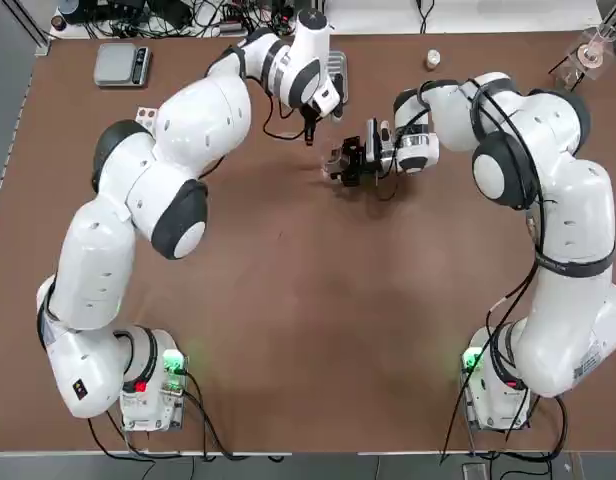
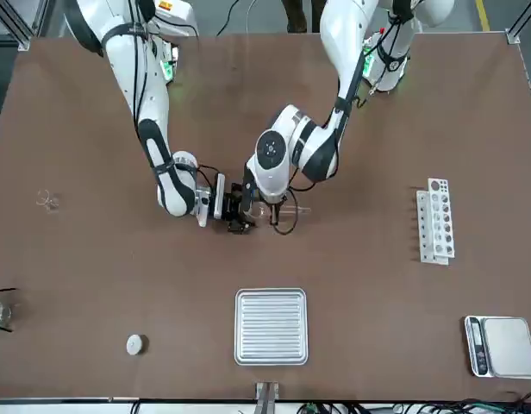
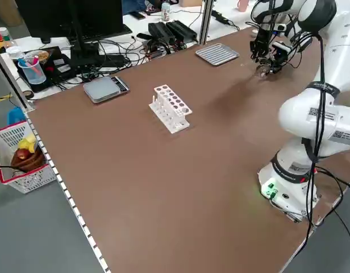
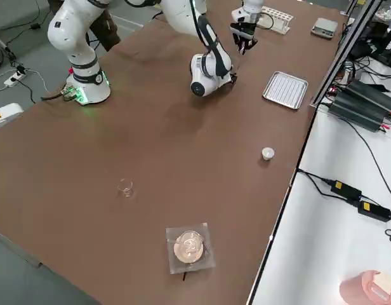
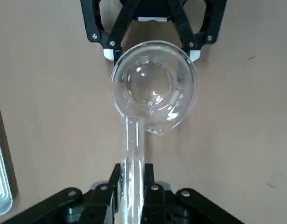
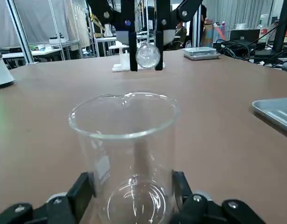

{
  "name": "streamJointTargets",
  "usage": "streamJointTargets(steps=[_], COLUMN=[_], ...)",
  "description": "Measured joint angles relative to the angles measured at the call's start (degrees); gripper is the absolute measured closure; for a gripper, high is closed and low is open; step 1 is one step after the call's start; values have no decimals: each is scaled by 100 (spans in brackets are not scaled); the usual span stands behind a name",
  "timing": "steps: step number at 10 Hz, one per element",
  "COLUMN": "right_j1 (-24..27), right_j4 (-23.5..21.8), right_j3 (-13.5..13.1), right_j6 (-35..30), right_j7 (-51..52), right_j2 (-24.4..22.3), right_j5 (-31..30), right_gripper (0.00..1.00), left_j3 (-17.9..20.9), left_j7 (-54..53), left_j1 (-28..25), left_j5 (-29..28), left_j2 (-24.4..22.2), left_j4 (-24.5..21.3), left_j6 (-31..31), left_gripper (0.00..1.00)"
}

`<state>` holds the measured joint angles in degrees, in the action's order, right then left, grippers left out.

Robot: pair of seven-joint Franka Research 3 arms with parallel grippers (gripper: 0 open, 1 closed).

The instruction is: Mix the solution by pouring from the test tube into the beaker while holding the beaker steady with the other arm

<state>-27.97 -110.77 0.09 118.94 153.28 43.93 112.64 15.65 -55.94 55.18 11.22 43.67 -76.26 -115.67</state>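
The beaker (image 5: 155, 86) stands upright on the brown table, a clear glass cylinder with a pouring lip. My right gripper (image 6: 133, 183) is shut on the beaker (image 6: 125, 149) low on its wall, one black finger on each side. My left gripper (image 5: 133, 176) is shut on the test tube (image 5: 133, 149), a slim clear tube lying close to level. Its open end reaches just over the beaker's rim, on the side away from the right gripper. From above, both grippers meet mid-table toward the far side, left gripper (image 1: 313, 125) beside right gripper (image 1: 348, 160). No liquid shows.
A ribbed metal tray (image 2: 271, 325) lies just beyond the grippers. The white tube rack (image 2: 436, 220) and a grey scale (image 2: 502, 345) sit toward my left. A small white disc (image 2: 135, 344), a tiny glass vessel (image 4: 125, 187) and a flask in a stand (image 4: 189, 246) sit toward my right.
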Motion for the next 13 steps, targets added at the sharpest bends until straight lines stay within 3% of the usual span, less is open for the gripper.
streamJointTargets(steps=[6,13], right_j1=[0,0], right_j4=[0,0], right_j3=[0,-1], right_j6=[0,0], right_j7=[0,0], right_j2=[0,0], right_j5=[0,0], right_gripper=[23,23], left_j3=[403,447], left_j7=[56,64], left_j1=[473,592], left_j5=[-79,-589], left_j2=[7,189], left_j4=[21,121], left_j6=[5,6], left_gripper=[78,78])
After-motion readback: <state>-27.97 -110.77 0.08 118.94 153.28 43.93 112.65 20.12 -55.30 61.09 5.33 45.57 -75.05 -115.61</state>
